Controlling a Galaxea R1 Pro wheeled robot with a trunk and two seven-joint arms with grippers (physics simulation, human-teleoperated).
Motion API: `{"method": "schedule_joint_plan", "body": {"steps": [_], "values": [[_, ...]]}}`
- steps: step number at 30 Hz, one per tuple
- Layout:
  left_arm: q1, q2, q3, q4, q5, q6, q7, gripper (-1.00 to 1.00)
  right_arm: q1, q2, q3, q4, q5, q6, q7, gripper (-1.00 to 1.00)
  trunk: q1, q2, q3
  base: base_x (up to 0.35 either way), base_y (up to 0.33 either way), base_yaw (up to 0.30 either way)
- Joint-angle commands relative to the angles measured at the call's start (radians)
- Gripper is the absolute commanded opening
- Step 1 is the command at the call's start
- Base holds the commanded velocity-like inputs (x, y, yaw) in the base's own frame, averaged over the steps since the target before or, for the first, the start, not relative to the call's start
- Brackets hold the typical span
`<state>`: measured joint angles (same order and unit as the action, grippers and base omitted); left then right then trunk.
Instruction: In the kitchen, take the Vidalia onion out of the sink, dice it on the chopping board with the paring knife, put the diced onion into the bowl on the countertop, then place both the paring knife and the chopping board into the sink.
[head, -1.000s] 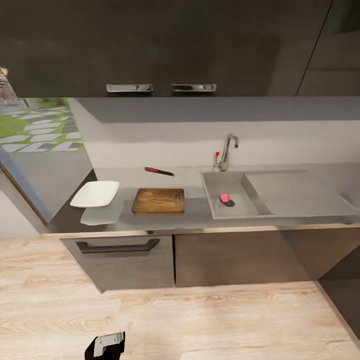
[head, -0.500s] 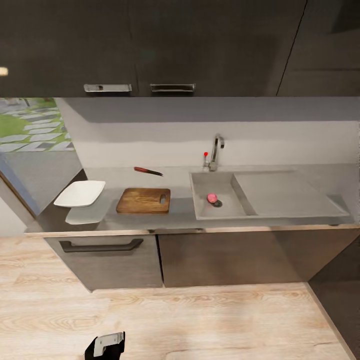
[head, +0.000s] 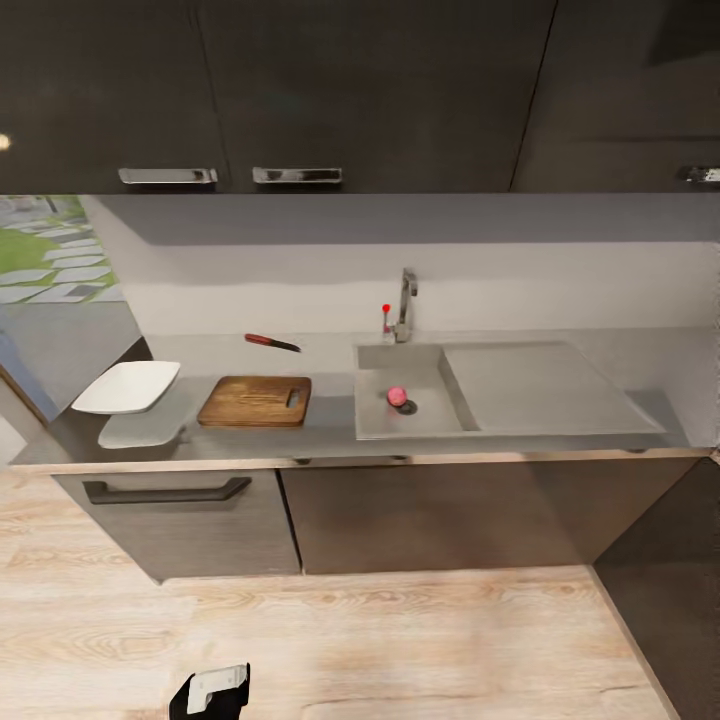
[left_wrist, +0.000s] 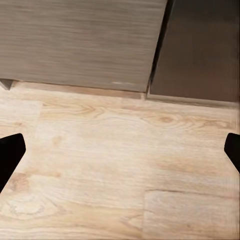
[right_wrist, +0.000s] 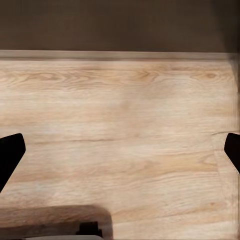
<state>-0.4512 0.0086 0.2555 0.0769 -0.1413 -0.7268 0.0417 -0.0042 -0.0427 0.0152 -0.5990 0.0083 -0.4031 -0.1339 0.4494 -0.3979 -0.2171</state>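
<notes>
The pinkish-red Vidalia onion (head: 397, 396) lies in the grey sink (head: 372, 425) by the drain, below the chrome tap (head: 404, 303). Left of the sink, the brown chopping board (head: 255, 401) lies flat on the grey countertop (head: 320, 438). The red-handled paring knife (head: 271, 343) rests behind the board near the wall. The white square bowl (head: 127, 387) sits at the counter's left end. My left gripper (left_wrist: 120, 152) is open over wooden floor, facing the cabinet fronts. My right gripper (right_wrist: 120, 155) is also open over the floor, with nothing between its fingers.
Dark wall cabinets (head: 300, 90) hang above the counter and dark base cabinets (head: 400, 515) stand under it. Pale wooden floor (head: 380, 640) lies between me and the counter. A black and grey part of my left arm (head: 212, 690) shows at the bottom edge.
The whole head view has shifted, so the counter and its things sit further left in the picture; that is camera motion. The onion, board, knife and bowl keep their places.
</notes>
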Motion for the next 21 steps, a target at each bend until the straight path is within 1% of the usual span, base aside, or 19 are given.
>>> {"method": "schedule_joint_plan", "body": {"steps": [1,7,11,16,21], "values": [[-0.002,0.001,0.007,0.004,-0.011,-0.006,0.004,1.00,0.000,0.000,0.002,0.000,0.001,-0.002,-0.004,1.00,0.001,-0.002,-0.002,0.000,-0.271,0.000],[-0.002,0.001,0.007,0.004,-0.011,-0.006,0.004,1.00,0.000,0.000,0.003,0.000,0.001,-0.002,-0.004,1.00,0.001,-0.002,-0.002,0.000,-0.271,0.000],[-0.002,0.001,0.007,0.004,-0.011,-0.006,0.004,1.00,0.000,0.000,0.003,0.000,0.001,-0.002,-0.004,1.00,0.001,-0.002,-0.002,0.061,-0.271,0.000],[-0.002,0.001,0.007,0.004,-0.011,-0.006,0.004,1.00,0.000,0.000,0.003,0.000,0.001,-0.002,-0.004,1.00,0.001,-0.002,-0.002,0.141,-0.269,0.000],[-0.002,0.001,0.008,0.004,-0.011,-0.006,0.004,1.00,-0.001,0.000,0.004,0.001,0.001,-0.002,-0.004,1.00,0.001,-0.002,-0.002,0.209,-0.220,0.000]]}}
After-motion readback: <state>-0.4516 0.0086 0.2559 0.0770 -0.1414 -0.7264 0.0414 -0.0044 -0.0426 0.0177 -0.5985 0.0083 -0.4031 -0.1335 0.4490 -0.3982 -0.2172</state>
